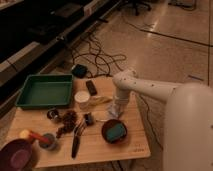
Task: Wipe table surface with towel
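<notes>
Spotted end effector (119, 104) pointed straight down over the right-middle part of the surface (136, 142), white arm reaching in from the right of view. Found towel (114, 111) bunched directly beneath it, pale and crumpled, apparently touching the tip; contact not confirmable. Judged end effector shut, but could not tell whether it was pinching the cloth, since tip blended into the pale fabric. Judged step in hand as securing or pressing the towel at the start of the wipe. Saw no sign of a swept strip, so rated task as early. Noted clutter tight around it. Dark bowl (106, 134) holding a teal block (115, 131) sat just below the end effector, toward the near edge. White cup (81, 100) and a yellowish item (100, 100) sat just to its left in view. Black tongs-like tool (76, 140) lay further left and nearer. Dark flat remote-like object (91, 87) lay behind and left. Green tray (44, 91) sat well apart, far left and behind. Saw bare wood mainly to the right of the end effector and along the near-right corner. Judged next move to call for firm downward pressure to keep cloth trapped under the tip, then a stroke into that open wood rather than left into the cup or down into the bowl. Flagged risks: loose cloth slipping out mid-stroke, and a knock on the bowl given the small gap.
</notes>
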Robot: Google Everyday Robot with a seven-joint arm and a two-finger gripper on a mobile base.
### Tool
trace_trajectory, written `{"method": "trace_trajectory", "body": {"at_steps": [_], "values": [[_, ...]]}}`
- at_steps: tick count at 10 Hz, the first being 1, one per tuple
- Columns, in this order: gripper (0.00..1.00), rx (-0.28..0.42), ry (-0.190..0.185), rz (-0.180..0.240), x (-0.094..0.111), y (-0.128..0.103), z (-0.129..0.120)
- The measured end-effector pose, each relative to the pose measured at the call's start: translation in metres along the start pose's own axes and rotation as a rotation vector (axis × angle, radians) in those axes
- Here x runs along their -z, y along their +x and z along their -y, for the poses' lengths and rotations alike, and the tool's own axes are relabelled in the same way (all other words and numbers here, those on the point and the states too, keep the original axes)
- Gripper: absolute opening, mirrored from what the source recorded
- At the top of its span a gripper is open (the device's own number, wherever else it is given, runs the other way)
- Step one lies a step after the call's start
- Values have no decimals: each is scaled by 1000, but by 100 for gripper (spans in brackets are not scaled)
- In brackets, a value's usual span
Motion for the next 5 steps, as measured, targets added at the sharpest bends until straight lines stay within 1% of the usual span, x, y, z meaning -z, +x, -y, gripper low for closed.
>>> {"method": "trace_trajectory", "body": {"at_steps": [1,2,3,4,5], "values": [[0,-16,-25,-1,0,7,-13],[0,-42,-53,1,0,15,-31],[0,-61,-85,-6,1,20,-52],[0,-82,-100,-7,2,21,-65],[0,-107,-125,-25,3,31,-79]]}}
